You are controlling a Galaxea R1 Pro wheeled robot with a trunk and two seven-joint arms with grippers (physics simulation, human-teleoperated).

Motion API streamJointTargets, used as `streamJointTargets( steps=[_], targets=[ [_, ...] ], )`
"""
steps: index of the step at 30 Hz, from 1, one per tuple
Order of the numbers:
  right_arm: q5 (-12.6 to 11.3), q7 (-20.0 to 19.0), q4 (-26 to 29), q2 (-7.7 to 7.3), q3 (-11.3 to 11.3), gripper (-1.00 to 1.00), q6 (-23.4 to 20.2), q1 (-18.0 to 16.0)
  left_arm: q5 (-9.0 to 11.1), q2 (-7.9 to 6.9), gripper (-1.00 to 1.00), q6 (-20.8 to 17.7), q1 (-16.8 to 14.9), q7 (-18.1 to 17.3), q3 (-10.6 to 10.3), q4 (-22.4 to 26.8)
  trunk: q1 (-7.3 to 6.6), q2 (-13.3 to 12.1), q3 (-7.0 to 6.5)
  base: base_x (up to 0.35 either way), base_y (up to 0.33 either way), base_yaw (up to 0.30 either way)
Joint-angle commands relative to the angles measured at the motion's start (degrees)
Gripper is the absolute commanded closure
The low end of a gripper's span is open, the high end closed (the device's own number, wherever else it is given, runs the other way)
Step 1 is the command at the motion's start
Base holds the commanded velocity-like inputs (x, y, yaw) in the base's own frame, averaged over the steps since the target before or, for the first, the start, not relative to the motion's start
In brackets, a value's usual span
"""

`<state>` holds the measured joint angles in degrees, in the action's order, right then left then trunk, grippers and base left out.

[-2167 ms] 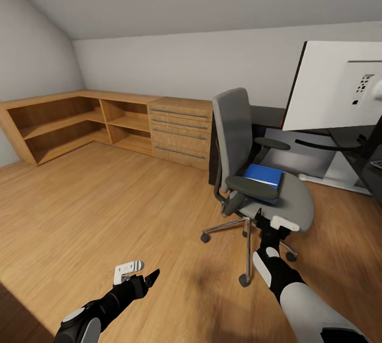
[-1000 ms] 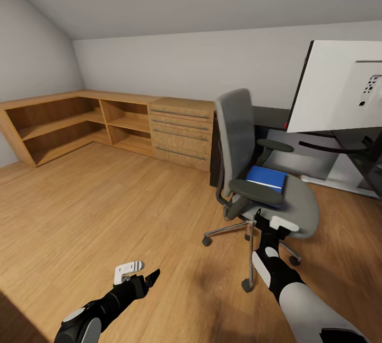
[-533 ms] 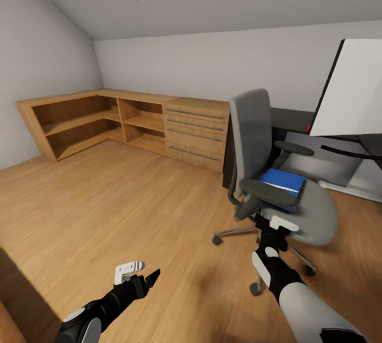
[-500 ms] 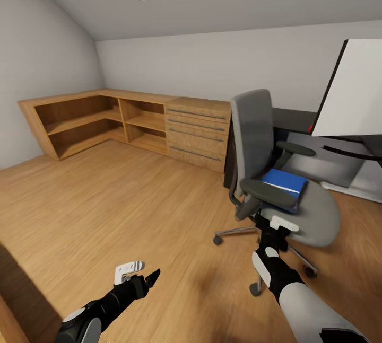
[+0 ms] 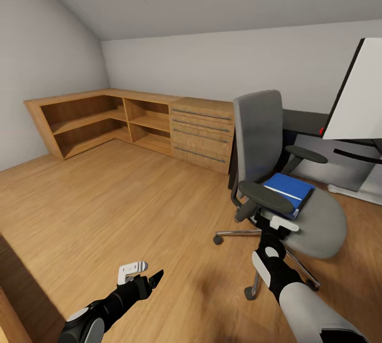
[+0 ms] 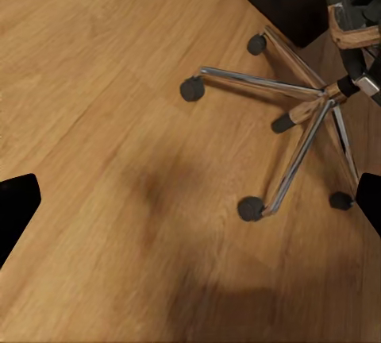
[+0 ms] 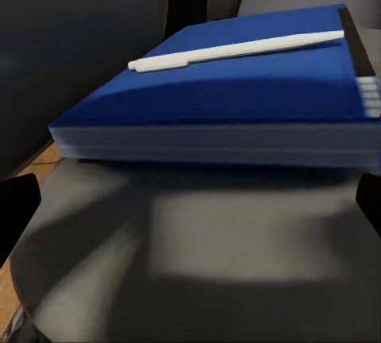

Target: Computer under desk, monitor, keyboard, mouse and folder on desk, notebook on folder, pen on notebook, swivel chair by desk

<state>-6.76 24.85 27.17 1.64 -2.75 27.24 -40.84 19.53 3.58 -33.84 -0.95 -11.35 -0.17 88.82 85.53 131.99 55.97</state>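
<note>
Wooden floorboards (image 5: pixel 106 200) stretch under a sloped ceiling, with an oak shelving unit (image 5: pixel 132 123) along the far wall. Beyond the right gripper (image 5: pixel 276 222) stands the swivel chair (image 5: pixel 265 141), and the blue folder (image 5: pixel 289 190) lies flat on its grey seat, just ahead of that gripper and slightly above it. The right wrist view shows the folder (image 7: pixel 230 97) close in front, between the two dark fingertips (image 7: pixel 16 204) at the picture's edges; a white pen (image 7: pixel 238 49) lies across its top. The fingers are spread apart and grasp nothing. The left gripper (image 5: pixel 143 275) hangs over bare floor, well apart from the chair, its fingers likewise spread wide and empty; ahead of it lie the chair's chrome legs (image 6: pixel 294 121) and casters. Past the chair, a monitor (image 5: pixel 358 99) with a white back stands on the black desk (image 5: pixel 305 120).
</note>
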Motion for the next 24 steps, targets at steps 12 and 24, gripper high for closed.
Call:
streamJointTargets(
  steps=[12, 24],
  targets=[
    [-0.44, -0.24, -0.01, 0.02, -0.15, -1.00, 0.36, -0.03, 0.18, 0.02, -1.00, -0.35, -0.02, -0.08, 0.08, 0.04, -0.01, 0.02, -0.26, 0.000, 0.006, -0.070],
    [-0.44, -0.24, -0.02, 0.03, -0.14, -1.00, 0.36, -0.03, 0.23, 0.02, -1.00, -0.35, -0.05, -0.08, 0.08, 0.04, -0.01, 0.02, -1.03, 0.000, 0.000, -0.178]
  ],
)
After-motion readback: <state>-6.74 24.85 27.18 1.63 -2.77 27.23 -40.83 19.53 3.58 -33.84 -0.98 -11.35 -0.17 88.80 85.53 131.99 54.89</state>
